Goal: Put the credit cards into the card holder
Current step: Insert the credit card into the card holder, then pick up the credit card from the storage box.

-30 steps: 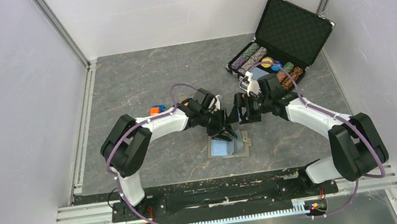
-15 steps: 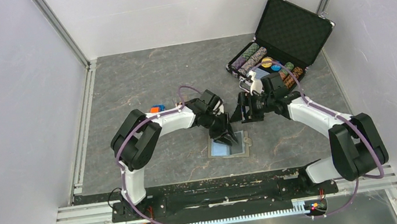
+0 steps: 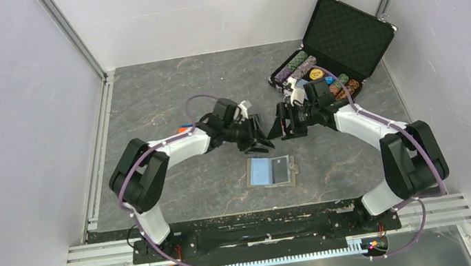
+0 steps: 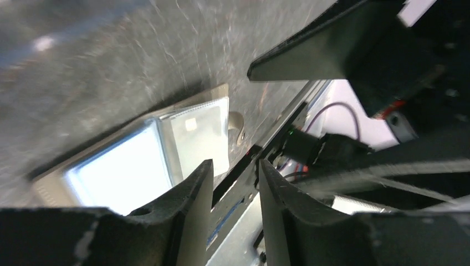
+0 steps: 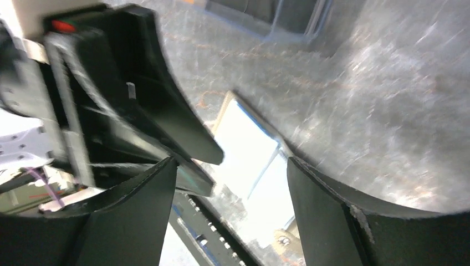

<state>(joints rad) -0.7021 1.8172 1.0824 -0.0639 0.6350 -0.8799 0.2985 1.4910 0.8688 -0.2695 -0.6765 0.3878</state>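
The card holder point(image 3: 262, 171) is laid open; left end effector point(image 3: 261, 145) and right end effector point(image 3: 277, 131), at its 12 o'clock, are released, empty; loading is judged unfinished

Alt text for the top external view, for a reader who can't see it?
An open card holder lies flat on the grey table, pale blue inside, something dark in its right half. The left end effector and right end effector face each other just behind it, tips close; an open poker-chip case sits far right.
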